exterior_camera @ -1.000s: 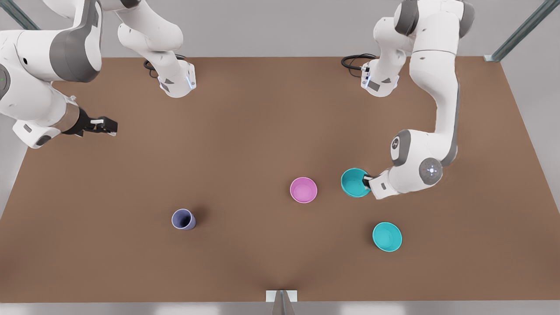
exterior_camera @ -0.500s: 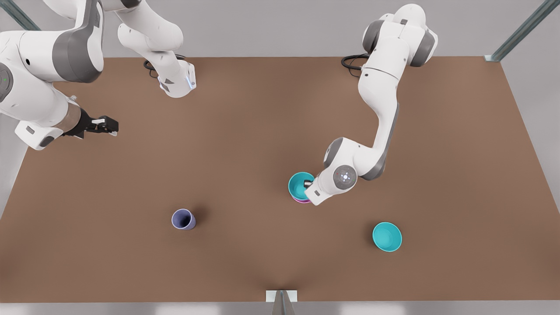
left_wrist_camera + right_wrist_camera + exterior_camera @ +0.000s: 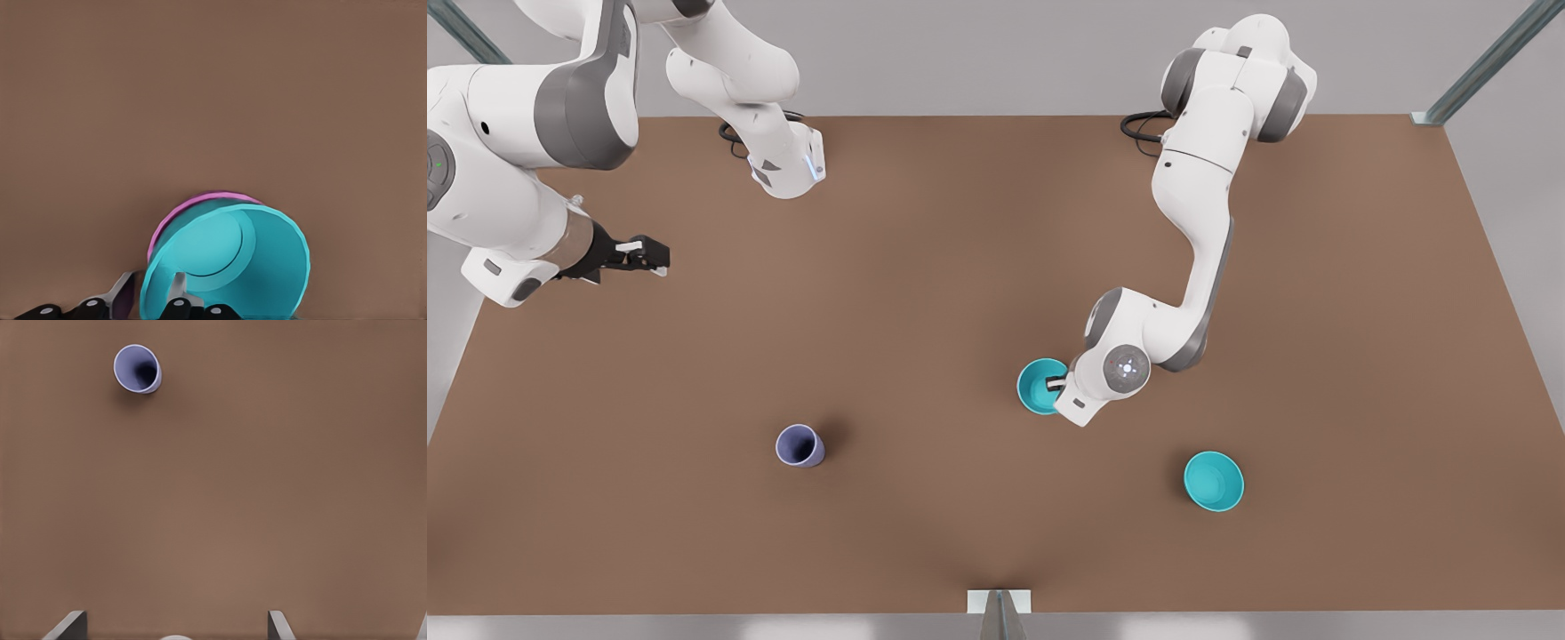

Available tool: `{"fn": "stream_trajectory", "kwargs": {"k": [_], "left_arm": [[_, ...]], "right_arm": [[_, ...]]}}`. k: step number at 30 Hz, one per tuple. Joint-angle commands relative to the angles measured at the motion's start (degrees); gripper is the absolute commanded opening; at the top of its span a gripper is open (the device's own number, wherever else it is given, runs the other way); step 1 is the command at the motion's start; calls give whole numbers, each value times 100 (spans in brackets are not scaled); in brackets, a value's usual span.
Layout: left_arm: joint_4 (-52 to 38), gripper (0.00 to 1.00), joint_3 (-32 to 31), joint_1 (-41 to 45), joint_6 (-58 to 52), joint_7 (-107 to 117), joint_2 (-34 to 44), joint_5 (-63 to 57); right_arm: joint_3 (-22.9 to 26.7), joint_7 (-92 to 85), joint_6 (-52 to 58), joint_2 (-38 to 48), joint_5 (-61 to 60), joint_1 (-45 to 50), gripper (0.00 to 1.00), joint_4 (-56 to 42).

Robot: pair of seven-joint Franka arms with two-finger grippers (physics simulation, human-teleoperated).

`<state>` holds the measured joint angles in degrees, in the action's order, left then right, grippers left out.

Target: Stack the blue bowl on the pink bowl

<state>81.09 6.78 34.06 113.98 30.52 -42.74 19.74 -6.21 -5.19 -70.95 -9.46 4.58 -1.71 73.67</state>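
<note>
I see blue bowl (image 3: 1040, 386) nested in pink bowl (image 3: 200, 200), mid tabletop (image 3: 960, 267). Cup (image 3: 799, 445) toward front view's left; second bowl (image 3: 1213, 481) toward its right.

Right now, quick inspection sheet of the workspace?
Surface: brown table, flat.
Job's things: blue bowl nested in the pink bowl; pink rim peeks out behind it.
Clutter: second blue bowl and lavender cup, both apart from the stack.
Grippers: left claw is open around the blue bowl's rim, one finger inside, one outside; right claw waits open at the front view's left.
Cables: black loops by each arm base.
Surroundings: metal frame posts at the corners.
</note>
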Motion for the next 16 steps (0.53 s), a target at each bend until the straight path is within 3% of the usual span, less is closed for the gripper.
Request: {"fn": "stream_trajectory", "kwargs": {"k": [1,4,7,9,11,16], "left_arm": [[-6,100,-80,-31,-252,1027,55,-128],[-216,100,25,-136,-2133,1018,836,-619],[-1700,100,25,-1137,-3988,939,1399,-1103],[-1816,100,-18,-1402,-4383,-1079,1838,-1795],[-975,100,-852,-2412,-3929,-3129,2602,-2087],[-902,100,-845,-2360,-3874,-3131,2674,-2062]], "right_arm": [[-3,-105,2,-21,-10,-5,100,-2],[-3,-105,2,-21,-19,-5,100,-2],[-3,-105,2,-30,-27,-5,100,-2],[-3,-114,2,-21,-28,-5,100,-11],[-3,-106,-6,-21,-19,-5,100,-11],[-3,-114,-6,-21,-19,-5,100,-11]]}}
